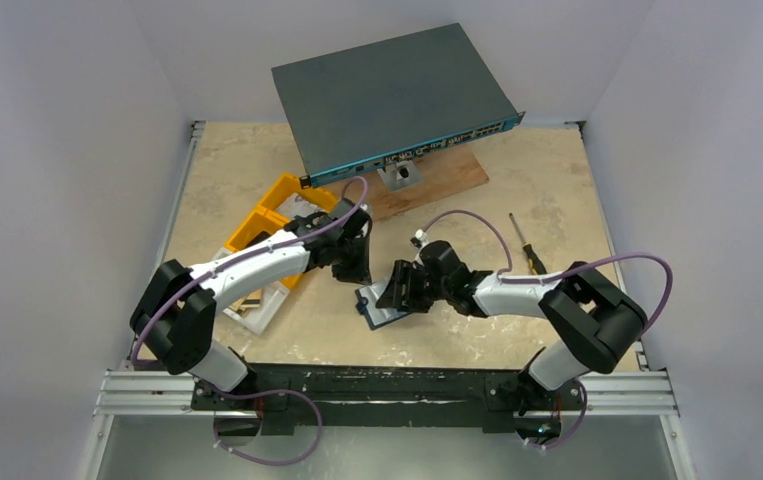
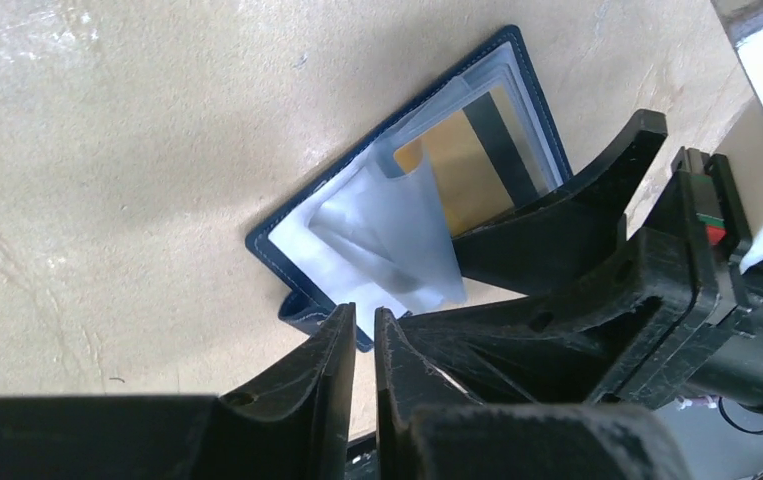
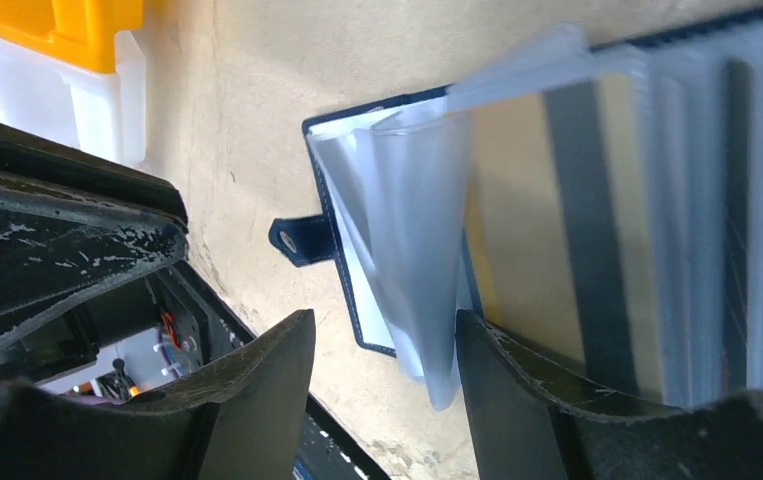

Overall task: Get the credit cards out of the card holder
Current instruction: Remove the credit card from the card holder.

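- Top external view: we work over a pale table (image 1: 557, 185), with a dark flat box (image 1: 387, 95) at the back and yellow bins (image 1: 277, 205) on the left.
- Both arms meet at the near middle, where the card holder (image 1: 379, 313) lies open and flat.
- Our right gripper (image 3: 382, 320) is the nearer one and sits right over the holder. Its fingers are well apart and clamp nothing: one lies across the pages, the other over bare table.
- Our left gripper (image 2: 364, 318) is just beside the holder. Its fingers are almost together, with only a narrow slit between them, and hold nothing.
- From those left fingertips the holder (image 2: 287, 225) lies just ahead, its long axis running diagonally from near-left to far-right.
- A gold-faced card (image 2: 457, 175) with a dark stripe sits inside the holder; others like it already lie in the white tray on the left.
- A loose clear sleeve (image 2: 397, 240) curls up between the left fingertips and that card. We judge the left fingers must get past it to pinch the card's edge.
- The tab (image 3: 302, 238) sticks out sideways, clear of both grippers.
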`<state>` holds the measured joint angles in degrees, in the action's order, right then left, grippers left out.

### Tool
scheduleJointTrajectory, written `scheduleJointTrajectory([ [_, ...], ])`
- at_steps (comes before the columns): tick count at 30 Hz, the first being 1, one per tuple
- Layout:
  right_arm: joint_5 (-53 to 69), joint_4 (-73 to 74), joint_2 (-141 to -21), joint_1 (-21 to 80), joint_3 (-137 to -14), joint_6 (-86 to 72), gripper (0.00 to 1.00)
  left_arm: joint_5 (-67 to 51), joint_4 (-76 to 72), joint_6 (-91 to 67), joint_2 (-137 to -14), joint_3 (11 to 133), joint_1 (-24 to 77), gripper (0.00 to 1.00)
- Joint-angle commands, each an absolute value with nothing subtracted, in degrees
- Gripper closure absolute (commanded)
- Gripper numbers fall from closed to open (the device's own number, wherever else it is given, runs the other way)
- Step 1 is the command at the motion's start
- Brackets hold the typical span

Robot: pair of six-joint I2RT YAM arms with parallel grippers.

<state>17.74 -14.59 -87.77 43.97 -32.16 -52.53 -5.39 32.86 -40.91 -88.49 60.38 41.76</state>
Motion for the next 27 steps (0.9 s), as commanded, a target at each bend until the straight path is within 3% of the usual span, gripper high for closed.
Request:
scheduleJointTrajectory([
  [1, 16.98, -13.45, -88.58, 46.31, -35.62, -51.94, 0.45, -3.78, 34.92, -40.61, -85.84, 60.11, 41.77, 0.87],
  [13, 16.15, -14.20, -89.20, 47.81, -36.76, -50.69, 0.44, -10.12, 33.17, -38.54, -91.94, 63.96, 40.31, 0.75],
  [21, 16.12, -18.26, -90.04, 47.80, -34.18, -50.76, 0.44, -16.02, 28.46, -39.19, -96.97, 65.15, 39.03, 0.77],
  [27, 14.89, -17.84, -90.01, 47.81, -34.20, -50.20, 0.45, -10.17, 32.85, -37.99, -99.49, 66.35, 39.02, 0.83],
])
